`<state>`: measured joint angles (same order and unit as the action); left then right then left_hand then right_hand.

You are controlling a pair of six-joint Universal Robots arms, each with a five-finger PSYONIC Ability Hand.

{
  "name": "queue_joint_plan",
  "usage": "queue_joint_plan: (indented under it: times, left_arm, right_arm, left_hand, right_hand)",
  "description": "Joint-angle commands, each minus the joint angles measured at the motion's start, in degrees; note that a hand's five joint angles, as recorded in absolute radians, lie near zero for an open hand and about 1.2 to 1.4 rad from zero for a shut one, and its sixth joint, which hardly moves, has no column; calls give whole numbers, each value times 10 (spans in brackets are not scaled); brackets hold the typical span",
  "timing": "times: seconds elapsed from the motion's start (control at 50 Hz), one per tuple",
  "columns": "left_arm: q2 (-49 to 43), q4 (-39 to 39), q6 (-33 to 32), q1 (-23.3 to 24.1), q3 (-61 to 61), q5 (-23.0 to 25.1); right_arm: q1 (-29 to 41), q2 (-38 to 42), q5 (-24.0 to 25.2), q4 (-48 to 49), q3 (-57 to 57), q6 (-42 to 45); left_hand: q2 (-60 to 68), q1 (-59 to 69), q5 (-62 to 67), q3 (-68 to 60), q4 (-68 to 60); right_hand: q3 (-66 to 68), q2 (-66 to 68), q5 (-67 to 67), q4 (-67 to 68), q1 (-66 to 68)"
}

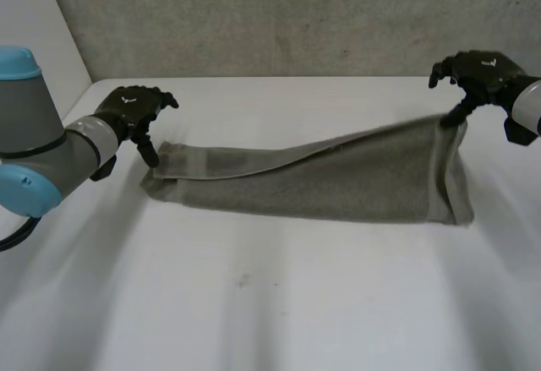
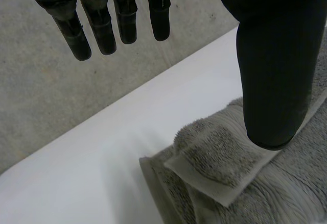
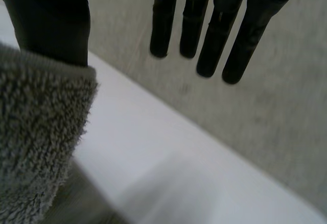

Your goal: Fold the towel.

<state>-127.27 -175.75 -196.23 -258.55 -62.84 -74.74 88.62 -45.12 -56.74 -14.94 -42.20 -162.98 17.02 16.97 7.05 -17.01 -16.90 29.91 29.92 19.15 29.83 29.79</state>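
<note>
Towel (image 1: 355, 181), grey terry, hangs over right robot hand (image 1: 482, 71), left robot hand (image 1: 135, 107) above corner; both splayed

Grey concrete wall (image 1: 254, 16) behind white table (image 1: 270, 303); soft, even light.

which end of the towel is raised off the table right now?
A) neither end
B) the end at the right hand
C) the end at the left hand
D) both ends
B: the towel rises to the right hand at its thumb, while the end under the left hand lies flat on the table.
</note>
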Motion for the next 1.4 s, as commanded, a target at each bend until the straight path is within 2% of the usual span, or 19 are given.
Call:
queue_joint_plan:
  times: [0.02, 0.16, 0.24, 0.36, 0.44, 0.48, 0.52, 0.6, 0.68, 0.82, 0.92, 0.98, 1.02, 1.08, 1.12, 1.24, 1.3, 1.36, 1.4]
  left_arm:
    - [-3, -11, 0, 0, -18, 0]
    - [-9, -23, -1, 0, -19, 0]
    - [-14, -31, -2, 0, -18, 0]
    - [-39, -35, -5, 4, -10, 2]
    - [-50, -36, -6, 6, -7, 6]
    - [-69, -47, -7, 6, 4, 18]
    - [-82, -57, -7, 7, 14, 26]
    - [-112, -72, -6, 7, 39, 30]
    - [-157, -65, -7, 8, 90, 30]
    - [-164, -53, -7, 8, 112, 27]
    - [-187, -69, -7, 7, 177, 25]
    - [-236, -65, -8, 7, 254, 22]
    - [-274, -45, -18, 7, 329, 8]
    - [-286, -34, -24, 7, 359, -6]
    - [-285, -25, -24, 8, 381, -25]
    - [-264, -21, -18, 10, 365, -33]
    - [-237, -9, -17, 17, 320, -29]
    - [-189, -2, -17, 19, 246, -25]
    - [-139, -10, -18, 17, 167, -21]
  right_arm:
    - [-8, 44, -94, -139, 57, 24]
    - [-13, 78, -140, -180, 92, 79]
    - [-13, 76, -135, -182, 94, 79]
    - [-12, 69, -156, -182, 114, 61]
    - [-9, 49, -145, -177, 107, 2]
    - [-10, 44, -113, -174, 97, -38]
    - [-8, 44, -103, -172, 90, -40]
    - [-4, 44, -95, -171, 67, -25]
    - [-3, 38, -98, -170, 17, 29]
    - [-3, 24, -112, -136, -38, 82]
    - [-4, 14, -112, -126, -67, 86]
    - [-3, -2, -113, -118, -88, 86]
    - [-2, -32, -113, -104, -118, 83]
    - [-1, -52, -112, -92, -138, 81]
    - [-1, -98, -109, -65, -181, 81]
    - [-3, -181, -104, -15, -269, 90]
    - [-3, -194, -102, 0, -286, 94]
    - [-5, -197, -102, 39, -301, 126]
    - [-10, -180, -103, 59, -297, 192]
  left_hand:
    - [21, 22, 21, -21, -22]
    - [18, 18, 17, -18, -19]
    - [24, 25, 24, -25, -26]
    - [48, 48, 48, -48, -49]
    - [75, 75, 75, -75, -76]
    - [82, 82, 81, -82, -83]
    - [82, 82, 81, -82, -83]
    - [80, 80, 80, -80, -81]
    - [80, 80, 80, -80, -81]
    - [80, 80, 80, -80, -81]
    - [85, 85, 85, -85, -86]
    - [114, 114, 113, -114, -115]
    - [114, 114, 113, -114, -115]
    - [105, 106, 105, -105, -106]
    - [98, 99, 98, -99, -100]
    - [82, 82, 81, -82, -83]
    - [82, 82, 81, -82, -83]
    - [78, 79, 78, -78, -80]
    - [72, 72, 71, -72, -73]
  right_hand:
    - [-199, -199, -191, -198, -198]
    - [-199, -199, -191, -198, -198]
    - [-199, -199, -191, -198, -198]
    - [-199, -199, -191, -198, -198]
    - [-199, -199, -191, -198, -198]
    - [-199, -199, -191, -198, -198]
    - [-199, -199, -191, -198, -198]
    - [-199, -199, -191, -198, -198]
    - [-199, -199, -191, -198, -198]
    - [-199, -199, -191, -198, -198]
    - [-199, -199, -191, -198, -198]
    - [-199, -199, -191, -198, -198]
    - [-199, -199, -191, -198, -198]
    - [-199, -199, -191, -198, -198]
    - [-199, -199, -191, -198, -198]
    - [-199, -199, -191, -198, -198]
    - [-199, -199, -191, -198, -198]
    - [-199, -199, -191, -198, -198]
    - [-199, -199, -191, -198, -198]
